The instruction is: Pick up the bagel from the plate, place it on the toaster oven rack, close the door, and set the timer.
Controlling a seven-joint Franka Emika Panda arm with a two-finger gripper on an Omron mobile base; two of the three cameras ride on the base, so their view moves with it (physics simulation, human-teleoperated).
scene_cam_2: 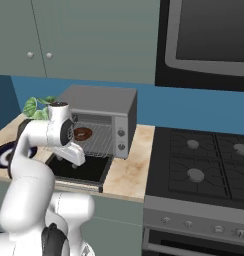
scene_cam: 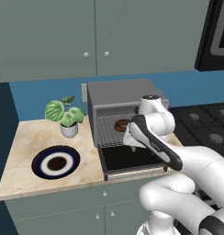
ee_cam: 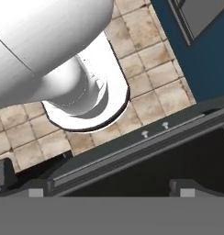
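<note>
The dark brown bagel (scene_cam: 120,124) (scene_cam_2: 83,133) lies on the silver wire toaster oven rack (scene_cam: 106,131) (scene_cam_2: 98,142) inside the grey toaster oven (scene_cam: 120,93) (scene_cam_2: 101,102). Its door (scene_cam: 132,158) (scene_cam_2: 76,171) hangs open, flat over the counter's front edge. My gripper (ee_cam: 109,189) is open with nothing between its fingertips (ee_cam: 36,188). It hovers just above the door's dark glass and points down toward the door's front edge and the floor. On the counter to the left sits the plate (scene_cam: 55,162) (scene_cam_2: 3,152) with nothing on it.
A potted plant (scene_cam: 65,114) stands left of the oven, behind the plate. A black stove (scene_cam_2: 204,160) adjoins the counter on the right. Grey wall cabinets (scene_cam: 95,36) hang above. Cabinet knobs (ee_cam: 154,129) and tiled floor (ee_cam: 150,82) lie below the door.
</note>
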